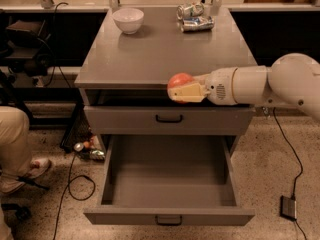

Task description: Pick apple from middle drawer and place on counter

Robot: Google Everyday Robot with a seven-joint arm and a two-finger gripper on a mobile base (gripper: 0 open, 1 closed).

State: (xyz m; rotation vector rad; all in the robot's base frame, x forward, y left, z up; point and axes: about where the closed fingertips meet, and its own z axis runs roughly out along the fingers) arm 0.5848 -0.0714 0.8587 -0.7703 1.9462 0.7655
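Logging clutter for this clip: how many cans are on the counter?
2. Both sit at the back right of the counter: the rear can by the far edge, the front can just before it. None looks hidden. The tool grips the apple at the counter's front edge.

the counter (150, 54) tops the drawer cabinet. a bowl (128, 20) sits at its back left corner; 2 cans (195, 17) lie just beside each other at the back right, well apart from the bowl. the arm (260, 84) reaches in from the right, and the gripper (175, 89) is at the counter's front edge, right of centre, its fingers clamped around the apple (179, 79). below them is a closed drawer front (169, 120), and under that the middle drawer (170, 216) stands open toward the camera, directly beneath the gripper. a person's leg (12, 134) is at the left. small clutter (87, 151) lies on the floor left of the cabinet; a small box (289, 207) on a cable lies to the right.
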